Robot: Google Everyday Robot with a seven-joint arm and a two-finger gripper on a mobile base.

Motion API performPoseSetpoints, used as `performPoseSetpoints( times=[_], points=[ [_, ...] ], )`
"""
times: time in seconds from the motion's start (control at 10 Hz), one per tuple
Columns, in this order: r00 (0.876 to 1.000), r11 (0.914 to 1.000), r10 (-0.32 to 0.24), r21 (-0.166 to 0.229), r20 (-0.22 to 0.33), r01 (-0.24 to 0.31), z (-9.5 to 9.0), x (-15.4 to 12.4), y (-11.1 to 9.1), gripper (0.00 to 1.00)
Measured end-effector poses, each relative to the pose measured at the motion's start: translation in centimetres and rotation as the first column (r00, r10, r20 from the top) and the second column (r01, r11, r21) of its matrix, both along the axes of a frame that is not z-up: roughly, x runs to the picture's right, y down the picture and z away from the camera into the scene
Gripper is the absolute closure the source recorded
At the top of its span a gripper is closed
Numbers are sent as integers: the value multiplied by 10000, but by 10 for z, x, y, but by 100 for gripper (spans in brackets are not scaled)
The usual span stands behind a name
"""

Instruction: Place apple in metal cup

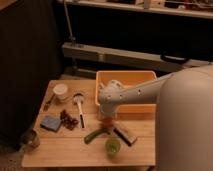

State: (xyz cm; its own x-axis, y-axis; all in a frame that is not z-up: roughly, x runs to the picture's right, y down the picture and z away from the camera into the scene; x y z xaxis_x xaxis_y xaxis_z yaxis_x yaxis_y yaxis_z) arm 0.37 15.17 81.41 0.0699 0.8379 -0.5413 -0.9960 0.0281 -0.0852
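The pincer [108, 118] hung low over the middle of the tabletop [60, 155], covering most of the apple [105, 123], so only an orange-red patch showed. The arm [135, 93] hid part of the orange bin [125, 77]. The robot's white body [185, 125], cut off at the right and bottom edges, hid the tabletop's right end.

On the counter [60, 156]: orange bin [127, 74] at 1 o'clock, white cup [60, 90] at 10, grape bunch [69, 120] and blue sponge [50, 123] at 9, green cup [112, 147] at 5. The end effector [106, 122] hangs over the centre.
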Motion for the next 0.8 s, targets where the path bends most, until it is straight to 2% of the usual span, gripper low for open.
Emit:
performPoseSetpoints(
  times=[0.1,0.2,0.3,0.4,0.5,0.7,0.8],
  points=[
    [9998,9998,-194,-81,-91,193,-22,-7,-11,100],
    [9994,9993,-348,-115,-52,347,-34,-14,-18,100],
    [9958,9953,-850,-430,350,865,-87,-34,-46,100],
    [9897,9911,-1142,-592,857,1195,-110,-53,-59,100],
    [9747,9838,-1482,-760,1676,1627,-134,-83,-72,100],
    [9495,9742,-1784,-895,2580,2074,-155,-117,-80,100],
    [9459,9727,-1821,-912,2686,2132,-158,-120,-83,100]
  ],
)
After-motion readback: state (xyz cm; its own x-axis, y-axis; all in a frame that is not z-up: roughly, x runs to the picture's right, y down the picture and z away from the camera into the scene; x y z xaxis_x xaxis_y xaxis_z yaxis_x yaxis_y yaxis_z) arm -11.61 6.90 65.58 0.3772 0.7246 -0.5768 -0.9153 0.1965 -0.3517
